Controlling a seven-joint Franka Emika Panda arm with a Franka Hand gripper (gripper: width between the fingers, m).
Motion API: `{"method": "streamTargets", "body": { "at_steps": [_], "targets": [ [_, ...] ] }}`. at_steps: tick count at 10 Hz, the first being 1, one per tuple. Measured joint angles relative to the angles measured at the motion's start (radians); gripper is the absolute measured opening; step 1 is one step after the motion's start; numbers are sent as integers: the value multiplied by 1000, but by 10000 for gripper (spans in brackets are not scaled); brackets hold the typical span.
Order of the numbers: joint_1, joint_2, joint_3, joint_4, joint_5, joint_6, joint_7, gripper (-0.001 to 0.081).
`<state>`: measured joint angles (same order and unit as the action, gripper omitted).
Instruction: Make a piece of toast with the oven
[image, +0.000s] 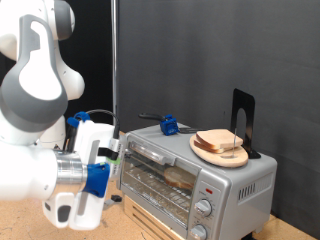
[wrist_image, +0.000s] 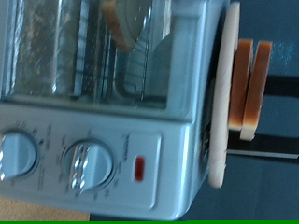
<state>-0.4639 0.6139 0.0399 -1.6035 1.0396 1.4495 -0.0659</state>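
**Bread in the oven, arm at its door**

The oven (image: 195, 172) sits on a wooden table (image: 20, 225), silver-grey, with its knobs (image: 203, 207) on the panel toward the exterior view's right. Inside, a piece of toast (image: 180, 180) lies on the wire rack (image: 150, 182), seen through the front opening; the wrist view shows it too, tan-edged, behind the bars. On the oven's roof rests a round wooden plate (image: 220, 150) carrying two more slices of bread (image: 222, 142), stacked. A blue clip (image: 169, 125) and a black bracket (image: 243, 120) also stand on the roof.

The gripper (image: 88, 190) hangs at the exterior view's left, just beside the oven's front, white with blue parts. Its fingers are not clearly visible in either view, so I cannot tell whether they are spread or pressed together. Nothing shows between them.
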Motion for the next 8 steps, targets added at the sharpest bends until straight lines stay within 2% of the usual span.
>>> {"method": "streamTargets", "body": {
  "at_steps": [2, 5, 8],
  "targets": [
    [6, 98, 9, 91, 22, 43, 3, 808],
    [35, 217, 12, 215, 27, 135, 5, 808],
    [31, 221, 12, 216, 27, 117, 3, 808]
  ]
}}
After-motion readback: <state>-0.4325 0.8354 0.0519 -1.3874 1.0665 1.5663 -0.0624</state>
